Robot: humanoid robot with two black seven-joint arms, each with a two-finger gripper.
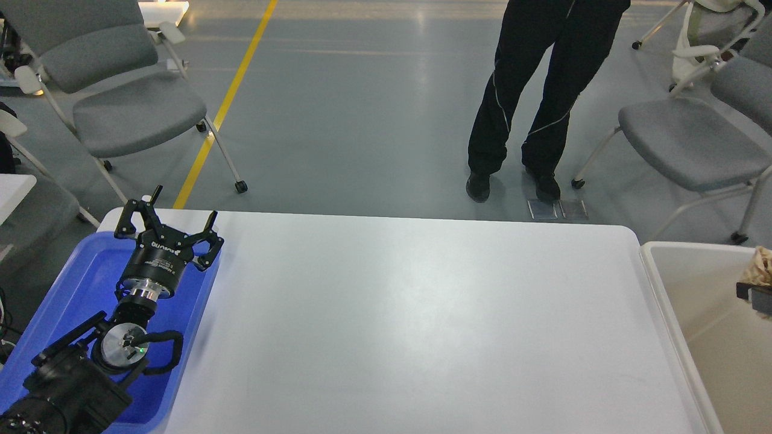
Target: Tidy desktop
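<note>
The desktop (422, 313) is a wide, glossy white tabletop with nothing lying on it. My left gripper (169, 224) is open and empty, fingers spread, above the far right corner of a blue tray (78, 283) at the desk's left end. My right gripper (757, 294) shows only at the right edge of the view. It is shut on a crumpled beige wad of paper (761, 264) and holds it over the beige-white tub (657, 277) beside the desk's right end.
A person in black trousers (531, 96) stands just beyond the desk's far edge. Grey chairs stand at the far left (126, 102) and far right (687, 138). A yellow floor line (229, 96) runs past the left chair.
</note>
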